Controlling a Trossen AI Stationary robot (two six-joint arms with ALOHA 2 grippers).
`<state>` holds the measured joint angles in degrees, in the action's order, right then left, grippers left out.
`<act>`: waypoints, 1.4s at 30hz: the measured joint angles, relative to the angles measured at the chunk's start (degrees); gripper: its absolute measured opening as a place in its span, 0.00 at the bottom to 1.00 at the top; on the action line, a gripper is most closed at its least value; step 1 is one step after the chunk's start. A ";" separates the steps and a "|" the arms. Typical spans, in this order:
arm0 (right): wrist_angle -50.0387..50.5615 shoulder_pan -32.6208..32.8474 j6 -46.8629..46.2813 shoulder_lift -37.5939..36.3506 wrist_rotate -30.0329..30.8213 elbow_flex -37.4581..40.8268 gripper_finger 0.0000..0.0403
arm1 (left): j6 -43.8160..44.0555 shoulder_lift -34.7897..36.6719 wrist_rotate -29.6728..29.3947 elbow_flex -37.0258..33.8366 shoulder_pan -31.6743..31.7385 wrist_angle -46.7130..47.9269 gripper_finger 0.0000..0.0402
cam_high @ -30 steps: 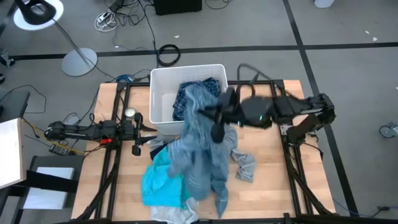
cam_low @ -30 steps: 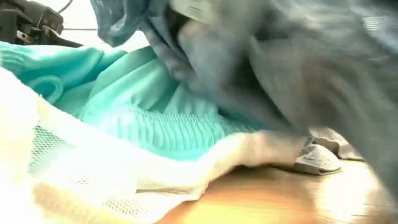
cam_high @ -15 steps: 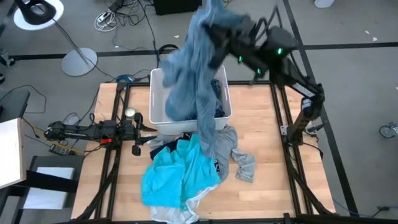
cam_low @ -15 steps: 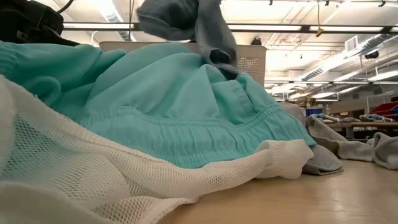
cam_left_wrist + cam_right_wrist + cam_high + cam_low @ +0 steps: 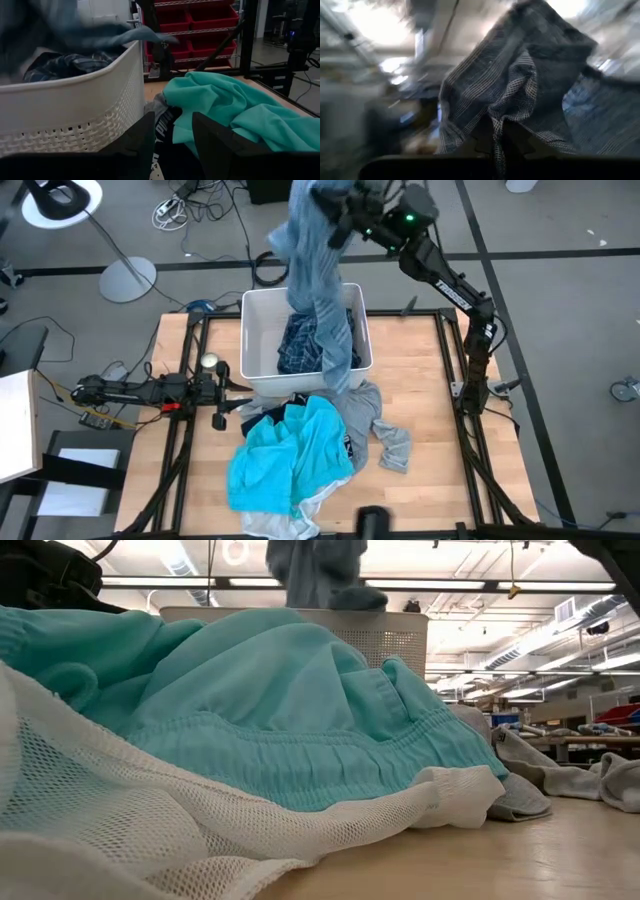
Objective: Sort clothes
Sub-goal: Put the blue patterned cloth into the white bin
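Observation:
My right gripper (image 5: pixel 345 202) is raised high over the far side of the table, shut on a blue-grey striped top (image 5: pixel 318 280) that hangs down over the white bin (image 5: pixel 258 350). The blue-white plaid shirt (image 5: pixel 298 345) lies in the bin. The turquoise shorts (image 5: pixel 285 455), a navy piece with white lettering (image 5: pixel 162 125), a white mesh piece (image 5: pixel 150 830) and grey pieces (image 5: pixel 392 445) lie heaped on the table in front of the bin. My left gripper (image 5: pixel 172 135) is open and empty, low at the table's left, near the bin's near wall. My right gripper pinches a bunched fold of the striped top (image 5: pixel 512 107) between its two fingers, at the top's upper end. The top is lifted clear of the table and hangs slack below the gripper; its lower end (image 5: pixel 340 370) drapes over the bin's near rim.
The bin stands at the far middle of the wooden table. Bare wood (image 5: pixel 420 390) lies to the right of the heap. Red shelves (image 5: pixel 200 30) stand in the room beyond the table.
My right gripper has risen steeply and gone toward the table's far edge, carrying the striped top. The top has been pulled off the heap, lifted over the bin, and now hangs with only its lower end at the bin's near rim. The turquoise shorts are uncovered.

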<state>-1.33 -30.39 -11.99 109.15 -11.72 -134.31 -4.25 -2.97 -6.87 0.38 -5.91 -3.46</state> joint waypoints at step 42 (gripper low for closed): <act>52.61 8.80 13.10 20.66 -0.51 15.53 0.68 | 0.01 -0.01 0.00 0.00 0.01 -0.03 0.34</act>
<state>51.29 -21.58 1.12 129.81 -12.23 -118.77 -4.24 -2.98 -6.86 0.38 -5.90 -3.49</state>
